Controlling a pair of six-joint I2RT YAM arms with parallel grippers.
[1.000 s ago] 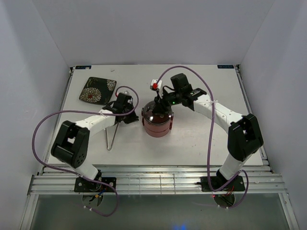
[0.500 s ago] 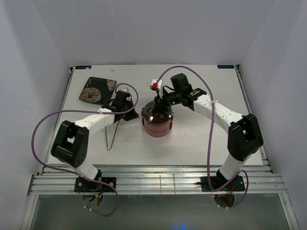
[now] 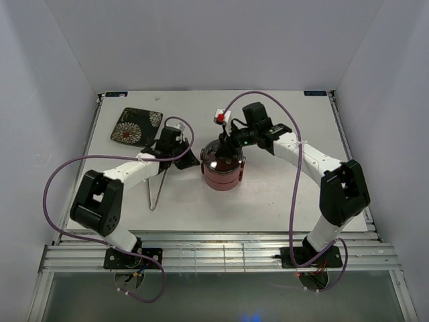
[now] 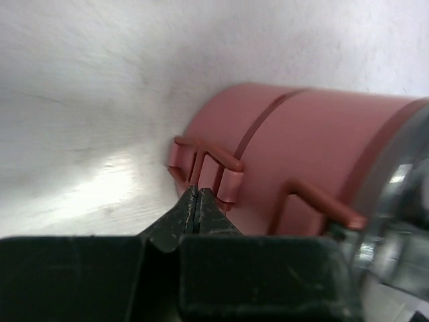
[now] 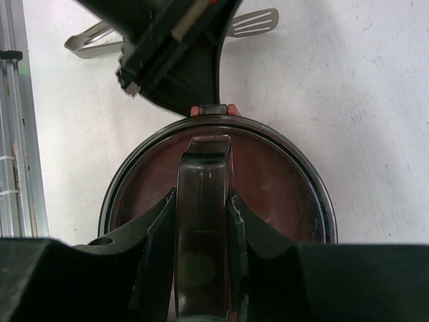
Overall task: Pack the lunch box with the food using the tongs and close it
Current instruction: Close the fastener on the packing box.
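Closing looks like the step in hand: no food pcs show on the dark square floral-patterned plate (image 3: pixel 137 126) at far left of the white desk (image 3: pixel 281 198). The long thin silver metal tongs (image 3: pixel 157 190) lie flat nearer the arm bases, not held, so packing is prob. done. Next right, the left tool (image 3: pixel 188 159) is clenched on nothing. Its black tips are pressed together, the point right at a red side clip (image 4: pixel 204 164) of the round dark-red two-tier lunch box (image 3: pixel 222 173), which stands upright mid-desk. The box wall is smooth glossy plastic, cylindrical, w/ a seam between tiers; the clip is a thin looped bar. On top sits the round clear dark-tinted plastic top lid (image 5: pixel 281 181), shiny, reflective, dark-rimmed, w/ an arched flat strap handle (image 5: pixel 204 154) across it. The right tool (image 5: pixel 201 196) reaches in from above and grasps that strap, one finger each side. Next move, I'd judge: seat the lid square and hold it down w/ the right, then work the clip w/ the left. It's a small target on a slick surface, so the tip could slip.
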